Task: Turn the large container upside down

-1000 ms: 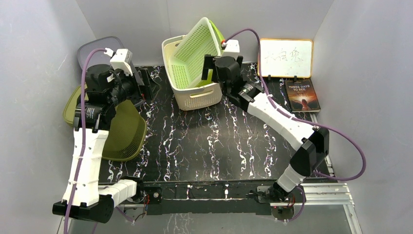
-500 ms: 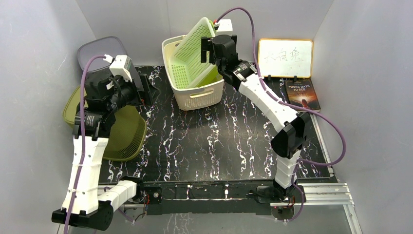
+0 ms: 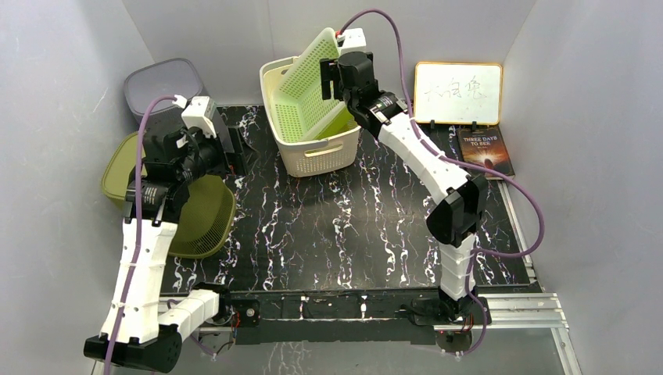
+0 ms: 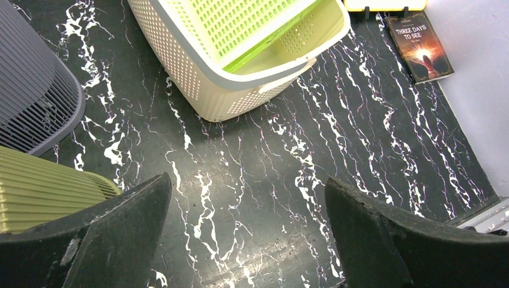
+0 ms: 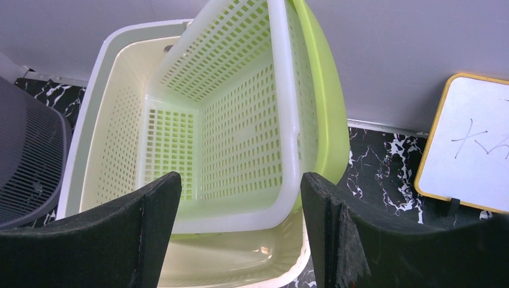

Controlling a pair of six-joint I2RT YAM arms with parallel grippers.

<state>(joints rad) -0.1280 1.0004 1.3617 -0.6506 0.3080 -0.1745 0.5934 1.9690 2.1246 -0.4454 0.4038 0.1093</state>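
Top external view shows the large cream perforated plastic container [image 3: 319,153] standing upright, mouth up, at the back middle of the black marbled table [image 3: 352,226]. A light green perforated plastic basket [image 3: 306,90] leans tilted inside it. Near the upper edge of this green basket hangs the right gripper [image 3: 331,76], jaws wide apart, holding nothing; whether it touches I cannot tell. Above the left side of the table, the left gripper [image 4: 247,183] is also spread wide and empty.
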